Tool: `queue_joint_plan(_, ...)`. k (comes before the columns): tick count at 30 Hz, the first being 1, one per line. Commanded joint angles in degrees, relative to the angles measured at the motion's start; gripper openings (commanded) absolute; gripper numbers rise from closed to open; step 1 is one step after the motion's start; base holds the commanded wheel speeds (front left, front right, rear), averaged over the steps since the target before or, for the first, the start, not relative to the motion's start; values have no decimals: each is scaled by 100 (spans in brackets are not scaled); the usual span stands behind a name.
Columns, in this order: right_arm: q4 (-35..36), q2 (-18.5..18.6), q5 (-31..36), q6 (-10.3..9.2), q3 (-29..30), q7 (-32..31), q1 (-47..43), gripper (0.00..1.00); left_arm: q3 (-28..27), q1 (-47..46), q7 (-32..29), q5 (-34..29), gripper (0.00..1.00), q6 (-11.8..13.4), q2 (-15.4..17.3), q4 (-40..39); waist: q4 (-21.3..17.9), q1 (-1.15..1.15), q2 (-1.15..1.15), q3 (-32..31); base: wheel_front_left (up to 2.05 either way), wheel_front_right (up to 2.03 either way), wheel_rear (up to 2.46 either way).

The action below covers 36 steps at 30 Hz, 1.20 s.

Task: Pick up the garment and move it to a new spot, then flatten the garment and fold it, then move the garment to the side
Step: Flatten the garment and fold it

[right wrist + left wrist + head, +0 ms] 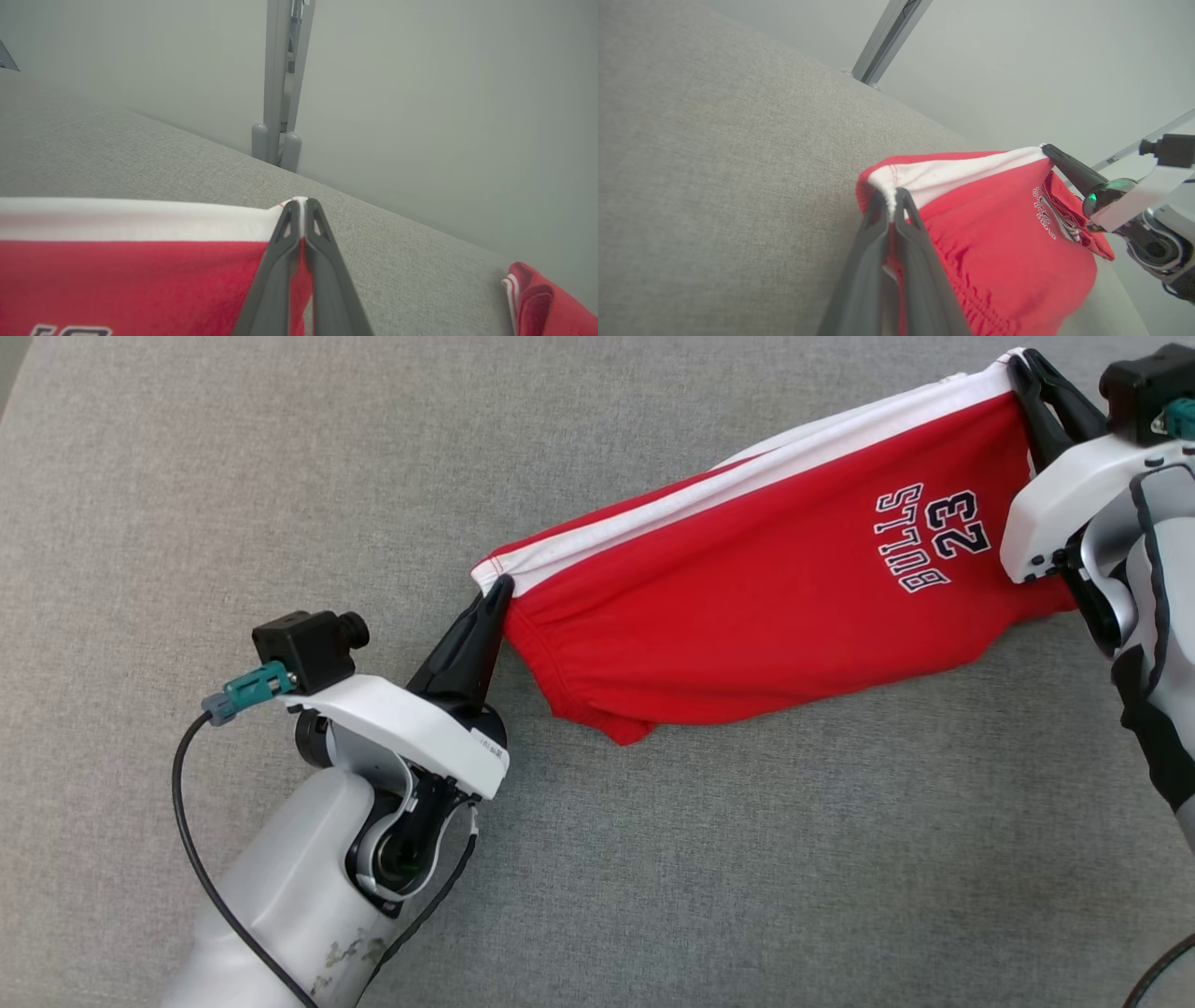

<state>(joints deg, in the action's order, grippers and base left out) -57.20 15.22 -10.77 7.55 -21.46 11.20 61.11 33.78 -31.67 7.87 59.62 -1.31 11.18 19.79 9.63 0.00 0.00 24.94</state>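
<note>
Grey fabric surface (280, 476), pale wall (420, 93) behind; left fingers (471, 644), right fingers (1050, 406) each clamp red garment (747, 607).

Left forearm (280, 896), pale grey; white wrist shell (411, 723). Beside the shell: black camera block (313, 644), teal connector (252, 686), looping black cable (187, 821). Left gripper (502, 586): two tapered black fingers (467, 649).

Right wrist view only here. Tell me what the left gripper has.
Observer: The left gripper is shut on the white band of the red garment, at the end opposite yours.
Operator: Describe the cloth between the grippers.
Observer: Stretched between them, lower edge sagging toward the grey surface; contact unclear.
Operator: Read the print.
Observer: The print says "BULLS 23", near the right gripper.
</note>
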Motion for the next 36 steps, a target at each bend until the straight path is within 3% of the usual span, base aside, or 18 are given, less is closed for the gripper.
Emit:
queue_joint_plan(1, -221, 17, 8, -12, -51, 46, 155, 0, -8, -156, 53, -33, 0, -84, -7, 135, 43, 0, 0, 72, 0, 0, 0)
queue_joint_plan(4, -552, -23, 3, -12, -131, 63, 394, 0, 29, -321, 79, -80, 0, -179, -47, 361, 56, 0, 0, 170, 0, 0, 0)
queue_joint_plan(10, -1038, -109, 13, -12, -288, 140, 707, 4, 156, -589, 88, -132, 18, -365, -171, 742, 65, 0, 0, 293, 0, 0, 0)
queue_joint_plan(11, -1096, -121, 11, -12, -309, 168, 741, 17, 170, -613, 89, -132, 22, -370, -188, 804, 64, 0, 0, 296, 0, 0, 0)
queue_joint_plan(12, -1130, -132, 11, -12, -330, 213, 769, 43, 173, -642, 107, -149, 25, -372, -191, 876, 59, 0, 0, 294, 0, 0, 0)
queue_joint_plan(13, -1130, -132, 11, -12, -330, 213, 769, 43, 173, -642, 107, -149, 25, -372, -191, 876, 59, 0, 0, 294, 0, 0, 0)
queue_joint_plan(15, -1145, -138, 26, -12, -349, 297, 799, 100, 186, -685, 135, -177, 40, -344, -196, 1009, 52, 0, 0, 269, 0, 0, 0)
queue_joint_plan(16, -1129, -147, 23, -12, -347, 336, 799, 100, 191, -708, 175, -212, 46, -331, -197, 1073, 46, 0, 0, 247, 0, 0, 0)
queue_joint_plan(17, -1105, -146, 26, -12, -333, 373, 791, 100, 194, -718, 190, -219, 68, -334, -201, 1128, 37, 0, 0, 219, 0, 0, 0)
queue_joint_plan(18, -1076, -142, 34, -12, -314, 380, 768, 100, 199, -718, 213, -229, 98, -338, -208, 1182, 26, 0, 0, 186, 0, 0, 0)
queue_joint_plan(21, -858, -145, 2, -9, -236, 413, 594, 100, 212, -673, 298, -320, 100, -241, -180, 1310, -23, 0, 0, 51, 0, 0, 0)
queue_joint_plan(28, 447, -154, 7, -9, 222, 402, -437, 100, 116, -219, 640, -704, 100, 219, 19, 1111, -231, 0, 0, -438, 0, 0, 0)
queue_joint_plan(32, 1175, -270, 31, -9, 443, 396, -1259, 100, -134, 345, 723, -1065, 100, 625, 162, 571, -361, 0, 0, -750, 0, 0, 0)
queue_joint_plan(36, 1789, -404, 59, -9, 668, 393, -2059, 100, -661, 1123, 729, -1824, 100, 1080, 187, -369, -427, 0, 0, -1068, 0, 0, 0)
